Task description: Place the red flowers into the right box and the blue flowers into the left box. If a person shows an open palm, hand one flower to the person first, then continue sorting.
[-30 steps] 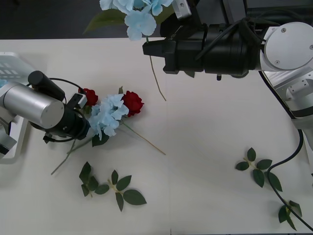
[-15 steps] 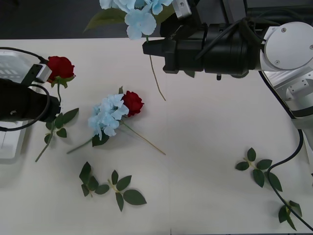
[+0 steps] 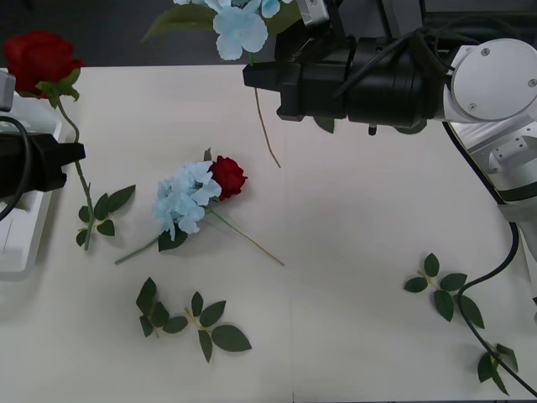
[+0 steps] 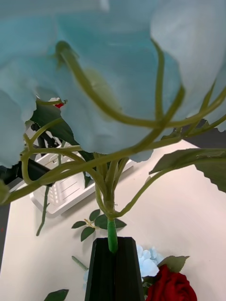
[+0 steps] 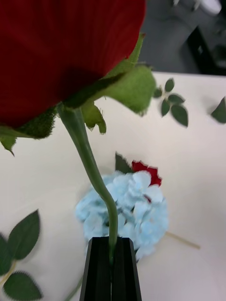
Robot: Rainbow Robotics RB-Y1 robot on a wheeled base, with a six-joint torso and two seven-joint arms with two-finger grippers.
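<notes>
Black cylindrical forearms, white screwed joint housing (right arm), looping black cables, black fingers.

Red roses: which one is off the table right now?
The red rose at the table's far left, held up by its stem in the left gripper. The other red rose lies on the table, its head against a blue hydrangea.

Most of the bench is open for me, especially the wide stretch right of centre, between my right arm and the leaf sprigs. Stuff in the way: a blue flower and red rose lying together left of centre, stems trailing nearward. Leaf sprig near-left, another sprig near-right beside a black cable. The left box hugs the left edge. My right arm spans the far side.
</notes>
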